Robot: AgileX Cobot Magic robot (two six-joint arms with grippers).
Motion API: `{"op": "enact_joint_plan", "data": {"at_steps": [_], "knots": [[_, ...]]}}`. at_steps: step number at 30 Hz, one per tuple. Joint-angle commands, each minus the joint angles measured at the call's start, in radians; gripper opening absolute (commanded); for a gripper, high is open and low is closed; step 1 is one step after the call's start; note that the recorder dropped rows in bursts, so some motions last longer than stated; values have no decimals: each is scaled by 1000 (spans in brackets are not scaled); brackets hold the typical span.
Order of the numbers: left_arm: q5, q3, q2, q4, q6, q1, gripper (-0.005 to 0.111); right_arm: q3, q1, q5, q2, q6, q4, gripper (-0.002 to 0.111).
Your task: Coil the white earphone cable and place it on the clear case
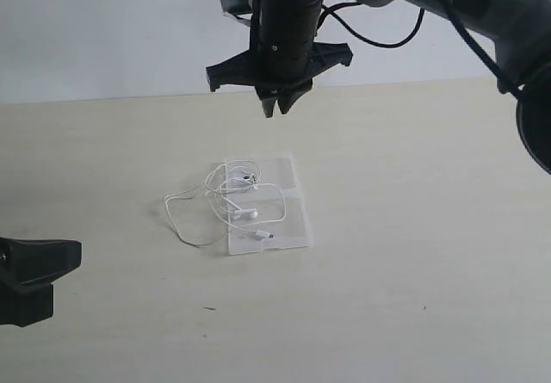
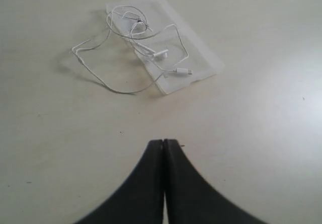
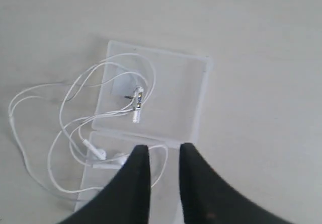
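Observation:
The clear case lies open and flat on the pale table, its two halves side by side. The white earphone cable sits loosely coiled, mostly on the case, with one loop spilling onto the table beside it. My right gripper hangs high above the case, pointing down. In the right wrist view that gripper is open by a narrow gap with nothing in it, over the case and the cable. My left gripper is shut and empty, well short of the cable and the case.
The left gripper hangs well above the table at the near left edge of the exterior view. The right arm reaches in from the upper right. A pale wall runs behind the table's far edge.

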Motion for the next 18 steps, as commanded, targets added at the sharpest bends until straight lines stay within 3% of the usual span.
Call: {"op": "enact_joint_plan", "data": {"at_steps": [1,6,10,18], "knots": [[22,4,-3,6,2,1,0,-7,-4,1,-47,6,-57,0],[112,4,-3,40,4,1,0,15,-4,1,-135,-15,-50,0],[119,4,-3,40,4,1,0,166,-4,1,-279,-45,-46,0],[116,4,-3,40,4,1,0,819,-4,1,-724,-48,-197,0]]}}
